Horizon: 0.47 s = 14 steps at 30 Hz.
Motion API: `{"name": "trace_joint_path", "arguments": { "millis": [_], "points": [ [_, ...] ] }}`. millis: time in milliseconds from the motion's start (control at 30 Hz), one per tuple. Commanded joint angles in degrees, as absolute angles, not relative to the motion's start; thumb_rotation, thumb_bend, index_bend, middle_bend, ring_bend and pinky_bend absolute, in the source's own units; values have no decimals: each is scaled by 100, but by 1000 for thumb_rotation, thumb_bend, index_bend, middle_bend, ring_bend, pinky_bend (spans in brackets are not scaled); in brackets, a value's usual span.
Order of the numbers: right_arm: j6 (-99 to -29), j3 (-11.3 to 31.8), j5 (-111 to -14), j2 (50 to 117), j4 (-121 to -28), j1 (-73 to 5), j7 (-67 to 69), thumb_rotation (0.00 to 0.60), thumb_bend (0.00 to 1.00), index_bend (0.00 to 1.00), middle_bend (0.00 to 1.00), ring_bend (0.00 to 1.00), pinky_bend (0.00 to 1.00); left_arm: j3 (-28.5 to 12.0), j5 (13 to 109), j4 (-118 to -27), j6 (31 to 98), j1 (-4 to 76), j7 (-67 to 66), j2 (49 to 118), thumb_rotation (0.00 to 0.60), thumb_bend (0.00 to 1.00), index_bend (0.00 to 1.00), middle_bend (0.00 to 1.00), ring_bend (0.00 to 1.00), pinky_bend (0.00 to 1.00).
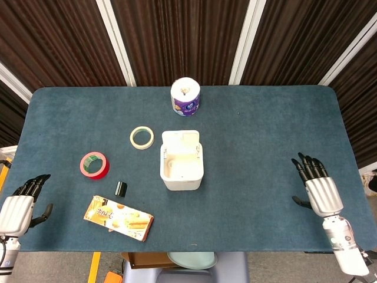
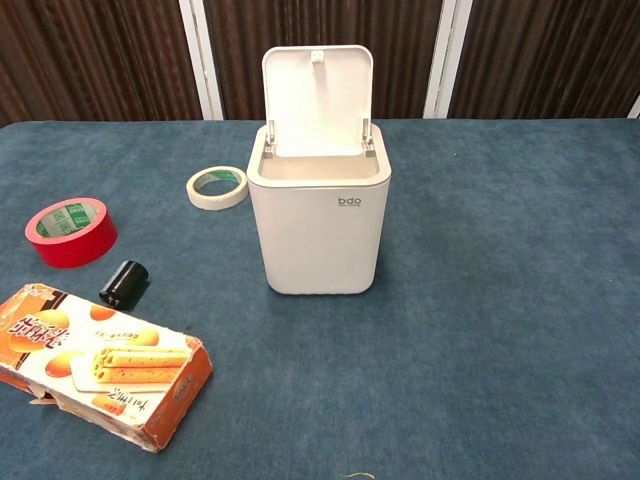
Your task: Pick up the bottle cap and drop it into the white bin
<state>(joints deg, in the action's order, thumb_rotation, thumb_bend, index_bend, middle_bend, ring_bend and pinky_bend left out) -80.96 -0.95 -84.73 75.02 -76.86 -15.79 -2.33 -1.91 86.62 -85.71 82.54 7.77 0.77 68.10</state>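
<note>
Dark wood panelling with pale strips is showing behind a blue-carpeted surface (image 1: pixel 277 130), and everything on it is being left alone right now.

Going left to right: the left hand (image 1: pixel 17 207) is being held off the near-left corner, fingers apart, nothing in it. Next, one red tape roll (image 2: pixel 70 231) is lying flat, and just beside it one small black cylinder (image 2: pixel 124 283) is lying on its side. That is probably the bottle cap, though it can't be told for sure at this size. It's sitting near the middle of the far long side of the one snack box (image 2: pixel 95 363) but not touching it. One cream tape roll (image 2: pixel 217 186) is lying further back.

Mid-surface, one white bin (image 2: pixel 319 225) is standing upright with its lid flipped up and back, presumably so the cap can be dropped straight in. From the head view, nothing can be made out inside. One toilet paper roll (image 1: pixel 185 96) is standing behind it near the far edge.

The right hand (image 1: pixel 319 191) is being held low over the near-right part of the surface, fingers spread and empty, well apart from the bin. Both hands look parked out of the way, so the pick is judged not yet done, and the left hand is closer to the cap.
</note>
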Motion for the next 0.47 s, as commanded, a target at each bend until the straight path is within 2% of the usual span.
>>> {"name": "trace_joint_path", "arguments": {
  "millis": [33, 467],
  "points": [
    [-7977, -92, -8396, 7425, -7791, -1603, -307, 600, 60, 2, 52, 0, 182, -187, 8666, -8575, 8256, 778, 73, 6807, 600, 411, 123, 122, 160, 308],
    [-8104, -18, -8703, 7476, -7635, -1501, 128, 600, 61, 28, 53, 0, 182, -155, 8696, -8607, 8218, 806, -21, 6815, 600, 411, 125, 123, 160, 309]
  ]
}}
